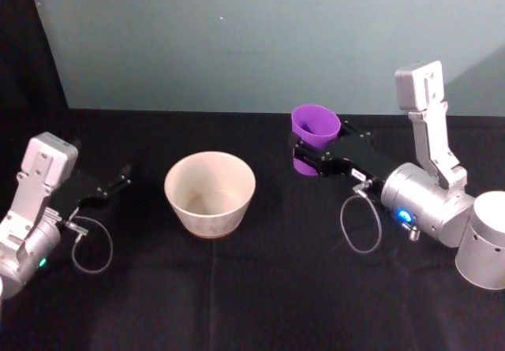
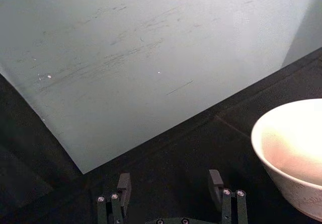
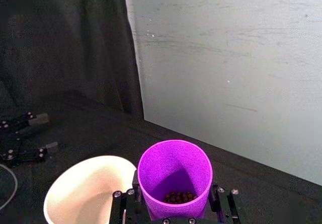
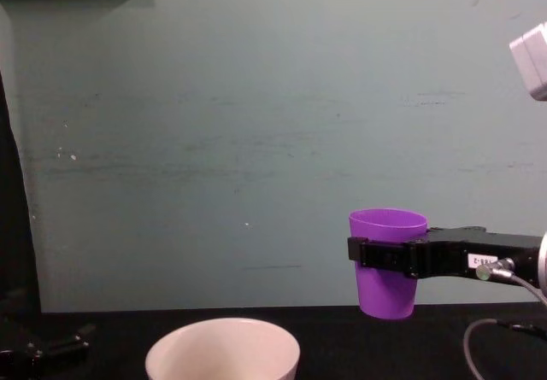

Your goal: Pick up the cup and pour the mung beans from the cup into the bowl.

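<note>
Table: a black cloth (image 1: pixel 237 296) covers it, from right in front of the robot to the wall.
Left pincer: the black left gripper (image 2: pixel 169 186) sits low at the left side of the table. Its two fingers are spread apart and hold nothing. It is well apart from the bowl.
Bowl: the wide round cream-white bowl (image 1: pixel 207 217) stands on the cloth in the middle, open side up.
Right pincer: the black right gripper (image 4: pixel 386 256) reaches in from the right. Its fingers are squeezed on both sides of the cup, around the cup's middle.
Cup: the small purple plastic cup (image 1: pixel 316 126) is in the right pincer. It stands straight, open side up. It is to the right of the bowl and a bit farther back, near it but not touching. Its bottom is off the cloth.
Beans: the tiny dark round mung beans (image 3: pixel 177 197) lie at the bottom of the cup.
Wall: a flat blue-green wall (image 4: pixel 256 141) stands behind the table.
</note>
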`<state>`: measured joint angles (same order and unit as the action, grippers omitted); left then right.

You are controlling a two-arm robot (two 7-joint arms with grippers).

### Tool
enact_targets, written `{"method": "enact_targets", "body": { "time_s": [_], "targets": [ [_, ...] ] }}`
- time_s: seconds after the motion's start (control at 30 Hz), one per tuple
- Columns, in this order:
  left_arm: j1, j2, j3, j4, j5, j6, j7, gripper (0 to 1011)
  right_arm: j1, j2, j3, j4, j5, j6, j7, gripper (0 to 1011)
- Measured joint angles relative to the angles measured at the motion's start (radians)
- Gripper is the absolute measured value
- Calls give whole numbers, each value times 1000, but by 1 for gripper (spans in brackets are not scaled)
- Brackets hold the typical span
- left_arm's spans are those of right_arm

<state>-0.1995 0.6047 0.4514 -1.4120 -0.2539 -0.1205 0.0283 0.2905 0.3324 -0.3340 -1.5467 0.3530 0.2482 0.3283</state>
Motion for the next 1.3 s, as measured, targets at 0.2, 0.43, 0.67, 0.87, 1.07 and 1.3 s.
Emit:
{"method": "enact_targets", "body": {
  "time_s": [0.2, 0.43, 0.67, 0.87, 1.07, 1.3],
  "targets": [
    [0, 0, 0, 0, 0, 0, 0, 1011, 10, 5, -16, -4, -10, -13, 2, 735],
    [0, 0, 0, 0, 0, 0, 0, 1011, 65, 23, -73, -22, -94, 23, -3, 734],
    [0, 0, 0, 0, 0, 0, 0, 1011, 127, 33, -133, -44, -198, 84, -4, 734],
    [0, 0, 0, 0, 0, 0, 0, 1011, 175, 33, -179, -51, -271, 131, 5, 734],
    [0, 0, 0, 0, 0, 0, 0, 1011, 209, 33, -222, -57, -343, 164, 14, 735],
    [0, 0, 0, 0, 0, 0, 0, 1012, 241, 33, -286, -67, -454, 201, 3, 735]
  ]
}}
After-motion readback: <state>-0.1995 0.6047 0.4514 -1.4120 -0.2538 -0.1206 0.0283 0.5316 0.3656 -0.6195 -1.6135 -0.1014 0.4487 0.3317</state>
